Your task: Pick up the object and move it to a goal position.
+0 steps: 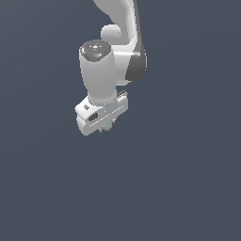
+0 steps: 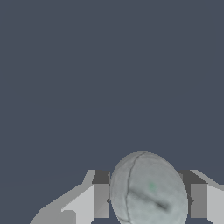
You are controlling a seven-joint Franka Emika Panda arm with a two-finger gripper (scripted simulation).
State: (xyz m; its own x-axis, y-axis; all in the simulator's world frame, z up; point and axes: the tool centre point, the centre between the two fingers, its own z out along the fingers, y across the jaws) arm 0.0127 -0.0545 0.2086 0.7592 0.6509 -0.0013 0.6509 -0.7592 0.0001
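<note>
Simulator render of a white Franka Panda arm against a flat, dark slate-blue backdrop. In the exterior view, arm entering from the top, wrist angled down, white gripper (image 1: 107, 126) at its end, a little above the middle of the frame. Just a sliver of a pale grey-green ball (image 1: 108, 126) peeking out beneath the gripper body, mostly hidden by it.

In the wrist view, the same ball (image 2: 148, 190) large and close, pale grey-green with faint darker seams and a dim green fleck, sitting between the two grey-and-white fingers (image 2: 101, 199), one to each side. Fingers pressed close against the ball's flanks, no gap visible on either side: gripper (image 2: 149, 201) clenched on the ball, by all appearances.

Likely step in hand: the carry, with the ball grasped and on the way to a goal position. No goal marker visible in either view, so distance left impossible to judge. Next move probably calls for steady travel with the grip kept firm, a small smooth ball being apt to squirt out from flat pads.

Surface and room: uniform dark blue-grey everywhere, no table edge, no shadow, no wall seam, no other objects. Whether ball or gripper touches any surface cannot be told.
</note>
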